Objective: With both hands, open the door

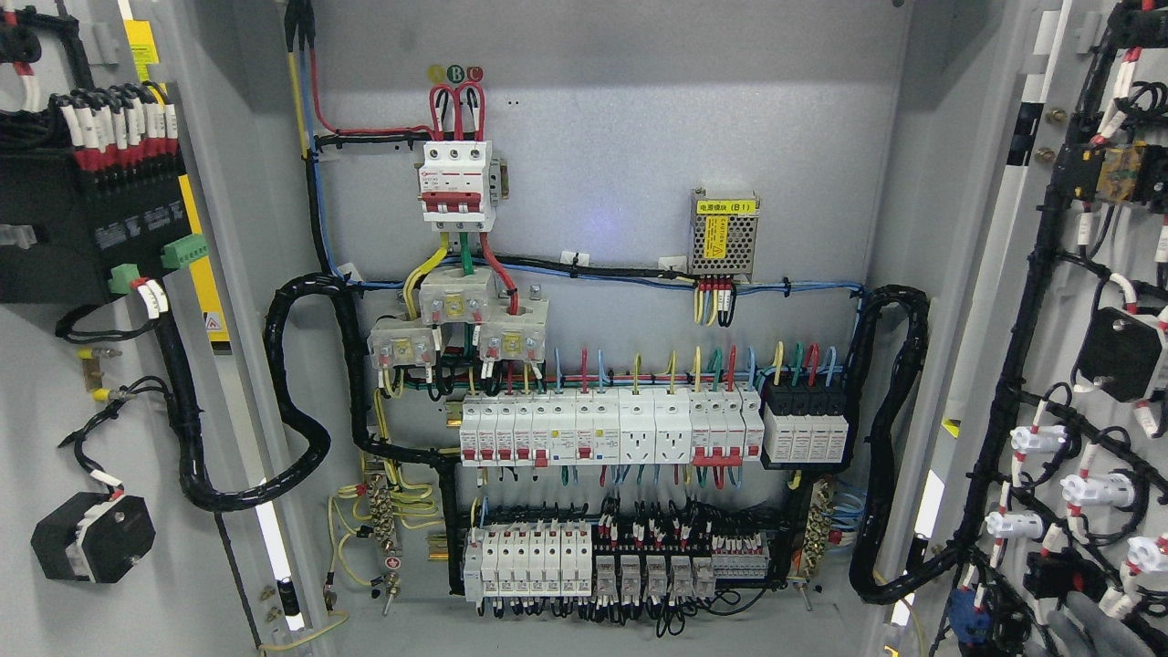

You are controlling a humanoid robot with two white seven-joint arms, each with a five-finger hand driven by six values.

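The grey electrical cabinet stands open, and both of its doors are swung wide. The left door fills the left edge, its inner face carrying a black module and wire bundles. The right door fills the right edge, with black cable looms and white connectors on its inner face. Between them the back panel shows fully. A grey rounded shape at the bottom right corner, in front of the right door, may be part of my right hand; too little shows to tell. My left hand is not visible.
On the back panel are a red-and-white main breaker, a perforated power supply, a row of white breakers and a lower terminal row. Thick black conduit loops at both sides.
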